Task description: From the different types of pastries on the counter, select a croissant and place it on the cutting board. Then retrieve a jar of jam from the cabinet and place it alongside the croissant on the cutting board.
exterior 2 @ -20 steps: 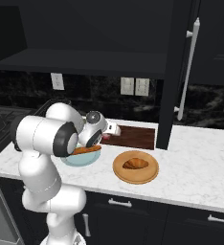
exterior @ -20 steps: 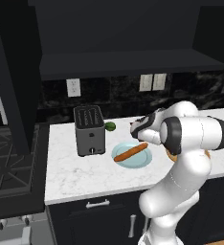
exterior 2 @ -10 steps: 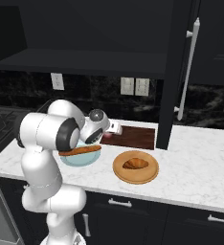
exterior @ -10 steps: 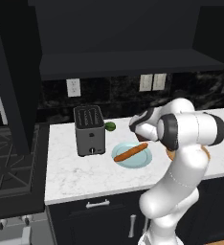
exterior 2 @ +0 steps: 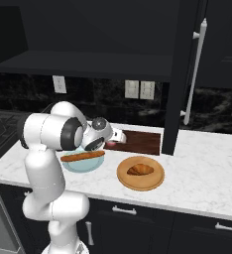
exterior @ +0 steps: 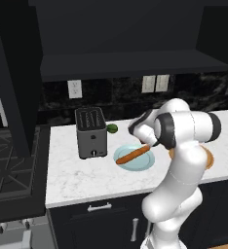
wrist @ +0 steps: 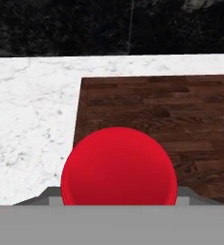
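1. The jar of jam (wrist: 118, 167) sits pinched in the gripper (exterior 2: 117, 137), its round red end facing the hand camera, long axis running out toward the cutting board (wrist: 166, 124).
2. Since a second ago the arm has swung slightly toward the board's left end.
3. The croissant (exterior 2: 140, 170) still lies on the round wooden plate (exterior 2: 155, 182), on the counter (exterior 2: 207, 178).
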### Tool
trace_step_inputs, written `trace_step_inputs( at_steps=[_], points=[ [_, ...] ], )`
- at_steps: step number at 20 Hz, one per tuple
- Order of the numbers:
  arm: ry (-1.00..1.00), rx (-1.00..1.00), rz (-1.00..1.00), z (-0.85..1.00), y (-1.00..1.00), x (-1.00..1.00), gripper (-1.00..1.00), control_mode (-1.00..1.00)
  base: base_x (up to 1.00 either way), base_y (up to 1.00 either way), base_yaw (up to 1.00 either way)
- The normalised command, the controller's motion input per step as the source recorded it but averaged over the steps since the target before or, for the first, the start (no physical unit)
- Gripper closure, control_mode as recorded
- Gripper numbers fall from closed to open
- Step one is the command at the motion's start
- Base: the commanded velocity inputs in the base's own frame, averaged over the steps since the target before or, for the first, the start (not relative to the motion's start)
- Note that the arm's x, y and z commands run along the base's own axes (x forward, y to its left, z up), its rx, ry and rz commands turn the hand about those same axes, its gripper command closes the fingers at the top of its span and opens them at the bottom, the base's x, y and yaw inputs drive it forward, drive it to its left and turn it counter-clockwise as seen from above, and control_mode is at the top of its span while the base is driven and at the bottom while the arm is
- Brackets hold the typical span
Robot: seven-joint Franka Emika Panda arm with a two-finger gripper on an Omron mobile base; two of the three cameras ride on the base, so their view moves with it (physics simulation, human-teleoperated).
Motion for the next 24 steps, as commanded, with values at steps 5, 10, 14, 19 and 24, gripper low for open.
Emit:
trace_step_inputs(
  at_steps=[5, 10, 14, 19, 24],
  points=[
    [0.05, 0.0, 0.0, -0.3, 0.0, 0.0, 1.0, -1.0, 0.0, 0.0, 0.0],
    [0.05, 0.0, 0.04, 0.0, -0.01, 0.35, 1.0, -1.0, 0.0, 0.0, 0.0],
    [0.03, 0.0, 0.12, 0.61, -0.03, 0.77, 1.0, -1.0, 0.0, 0.0, 0.0],
    [0.03, -0.03, 0.0, -0.23, -0.03, 0.13, 1.0, -1.0, 0.0, 0.0, 0.0],
    [0.02, -0.03, 0.0, -0.26, 0.0, 0.05, 1.0, -1.0, 0.0, 0.0, 0.0]
  ],
)
